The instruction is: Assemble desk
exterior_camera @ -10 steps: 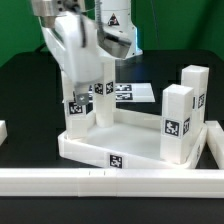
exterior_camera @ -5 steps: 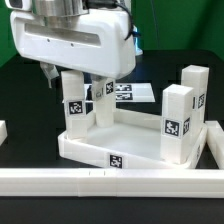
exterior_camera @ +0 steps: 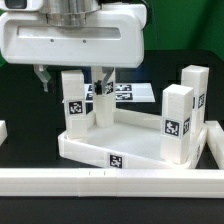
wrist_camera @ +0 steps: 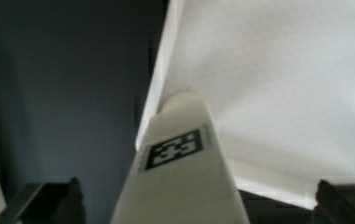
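Observation:
The white desk tabletop (exterior_camera: 120, 138) lies upside down with several white tagged legs standing in its corner sockets. My gripper (exterior_camera: 72, 80) is open and turned broadside to the camera. Its fingers (exterior_camera: 42, 78) hang on either side of the top of the leg at the front on the exterior view's left (exterior_camera: 73, 102), with gaps on both sides. In the wrist view the same leg (wrist_camera: 177, 150) rises between the two dark fingertips (wrist_camera: 49, 200), and my gripper (wrist_camera: 195, 205) does not touch it. The white tabletop floor (wrist_camera: 280, 90) lies behind it.
A second leg (exterior_camera: 102, 100) stands just behind the first. Two more legs (exterior_camera: 176, 122) (exterior_camera: 193, 88) stand on the exterior view's right. The marker board (exterior_camera: 136, 93) lies behind the desk. Long white rails run along the front (exterior_camera: 110, 180) and right (exterior_camera: 213, 145).
The gripper has turned about its vertical axis from edge-on to broadside. Its fingers now straddle the front leg on the exterior view's left. The desk and legs have not moved.

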You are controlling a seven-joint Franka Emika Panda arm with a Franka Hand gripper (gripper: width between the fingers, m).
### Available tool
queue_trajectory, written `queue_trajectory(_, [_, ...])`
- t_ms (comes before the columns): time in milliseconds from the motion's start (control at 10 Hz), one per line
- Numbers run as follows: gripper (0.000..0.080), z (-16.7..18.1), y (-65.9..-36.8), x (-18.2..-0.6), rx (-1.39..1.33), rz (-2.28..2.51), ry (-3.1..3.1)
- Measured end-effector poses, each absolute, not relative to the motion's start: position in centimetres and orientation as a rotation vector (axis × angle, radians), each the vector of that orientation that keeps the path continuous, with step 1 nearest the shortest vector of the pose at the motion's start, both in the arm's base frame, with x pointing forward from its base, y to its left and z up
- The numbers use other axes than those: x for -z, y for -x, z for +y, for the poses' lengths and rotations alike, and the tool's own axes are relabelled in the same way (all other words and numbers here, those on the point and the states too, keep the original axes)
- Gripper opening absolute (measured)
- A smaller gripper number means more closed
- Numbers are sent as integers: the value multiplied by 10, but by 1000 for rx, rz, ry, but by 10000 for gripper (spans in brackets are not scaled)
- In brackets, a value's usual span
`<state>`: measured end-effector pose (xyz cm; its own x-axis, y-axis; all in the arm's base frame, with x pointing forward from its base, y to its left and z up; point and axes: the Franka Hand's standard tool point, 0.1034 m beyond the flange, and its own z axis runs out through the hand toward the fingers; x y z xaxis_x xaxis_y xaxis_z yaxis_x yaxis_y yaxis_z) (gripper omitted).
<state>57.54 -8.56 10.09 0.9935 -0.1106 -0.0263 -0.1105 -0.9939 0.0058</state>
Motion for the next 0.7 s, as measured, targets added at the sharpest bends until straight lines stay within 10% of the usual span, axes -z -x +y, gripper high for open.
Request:
queue_trajectory(500, [634, -88, -577, -102, 43, 171, -3125])
queue_trajectory(700, [283, -88, -577, -102, 44, 167, -3125])
